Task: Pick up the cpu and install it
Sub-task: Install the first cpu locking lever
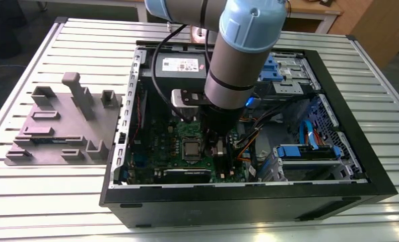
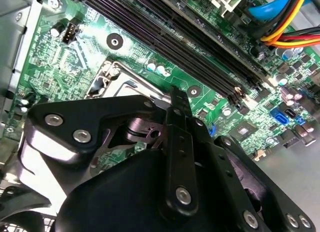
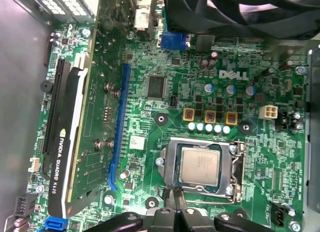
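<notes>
Claw [image 3: 176, 204] first: its two dark fingers meet tip to tip with no gap and nothing between them, so it is closed and empty, poised just beside the near edge of the socket frame [image 3: 235, 167] in the first wrist view. In the exterior view the arm [image 1: 233, 65] reaches straight down into the open computer case [image 1: 360, 171], which lies on its side on the slatted tabletop [image 1: 381, 91], presumably so the board faces up for work from above. Going from the exterior view's left to its right: one grey plastic fixture [image 1: 58, 126] sits on the tabletop beside the case, a stand with several slots and posts that looks made to hold parts; then the case with one green circuit board [image 3: 150, 52]; then blue drive bays [image 1: 307, 151] at the far side. One cpu [image 3: 200, 166], a pale silvery square, lies flat and square inside the socket frame, so it appears already seated; whether the frame is latched over it I cannot tell. On the board in the first wrist view I count one black graphics card [image 3: 62, 142] standing in a slot, one long blue slot [image 3: 119, 127], three square brown parts [image 3: 210, 116] and five small silver cans [image 3: 209, 128] in a row. The second wrist view shows several long dark memory slots [image 2: 190, 42] running side by side, their number unclear.
</notes>
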Robot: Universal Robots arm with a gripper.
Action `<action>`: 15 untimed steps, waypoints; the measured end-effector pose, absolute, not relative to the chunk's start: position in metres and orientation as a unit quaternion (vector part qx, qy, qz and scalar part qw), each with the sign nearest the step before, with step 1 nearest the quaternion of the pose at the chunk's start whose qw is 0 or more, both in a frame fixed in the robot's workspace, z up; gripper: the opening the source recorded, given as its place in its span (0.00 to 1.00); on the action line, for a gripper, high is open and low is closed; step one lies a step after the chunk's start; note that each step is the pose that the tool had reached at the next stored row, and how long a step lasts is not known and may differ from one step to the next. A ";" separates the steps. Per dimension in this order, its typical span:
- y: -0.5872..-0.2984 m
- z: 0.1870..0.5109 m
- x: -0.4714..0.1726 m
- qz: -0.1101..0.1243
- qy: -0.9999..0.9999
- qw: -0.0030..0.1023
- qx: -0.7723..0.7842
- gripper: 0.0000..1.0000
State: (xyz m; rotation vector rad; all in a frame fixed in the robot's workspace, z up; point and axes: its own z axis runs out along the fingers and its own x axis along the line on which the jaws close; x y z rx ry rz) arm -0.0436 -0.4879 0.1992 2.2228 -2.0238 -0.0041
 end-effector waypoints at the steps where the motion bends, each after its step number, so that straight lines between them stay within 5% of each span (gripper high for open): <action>1: -0.488 0.199 -0.044 -0.001 -0.671 0.067 0.738 0.10; 15: -0.489 0.192 -0.046 0.002 -0.669 0.065 0.741 0.10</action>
